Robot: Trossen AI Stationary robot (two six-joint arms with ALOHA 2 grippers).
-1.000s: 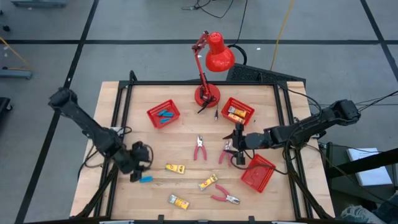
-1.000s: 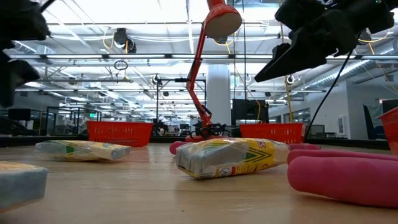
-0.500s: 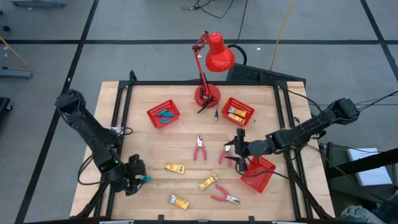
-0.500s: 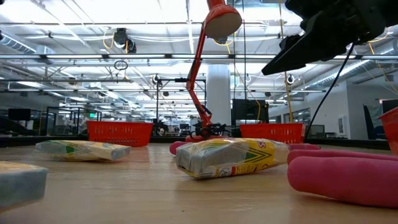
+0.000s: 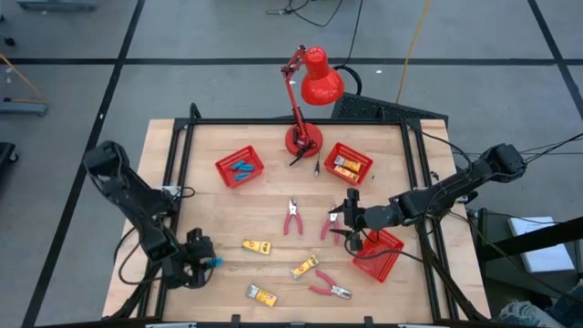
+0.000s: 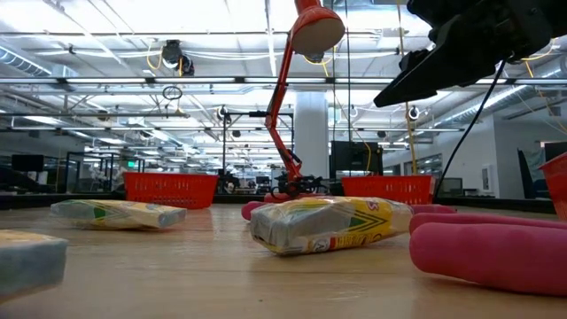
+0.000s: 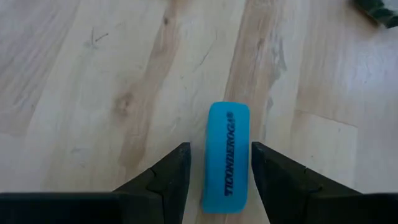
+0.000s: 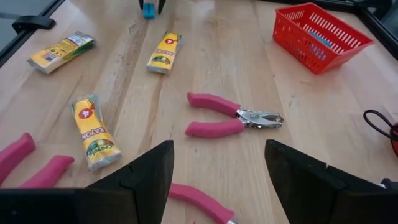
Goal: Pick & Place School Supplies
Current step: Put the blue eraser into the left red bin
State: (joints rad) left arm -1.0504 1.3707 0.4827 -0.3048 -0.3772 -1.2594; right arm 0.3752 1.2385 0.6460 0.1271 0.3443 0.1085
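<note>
One blue block [image 7: 227, 158] lies flat between the open fingers of the left gripper [image 7: 219, 177] (not pinched yet). Right gripper [image 8: 219, 180] hovers open, pliers [image 8: 231, 120] just ahead of it.

Block [image 7: 227, 158] lies on bench [image 5: 264, 200] front-left, between left gripper [image 5: 198, 261] jaws. Right gripper [image 5: 347, 217] hovers right of center, above pliers [image 5: 330, 224], beside front-right basket [image 5: 379, 253].

Red desk lamp [image 5: 310, 91] stands well ahead of my fingers at the far edge. Three red mesh baskets [image 5: 240, 168] on the wooden table [image 5: 383, 164]; cables, I think, trail behind.
</note>
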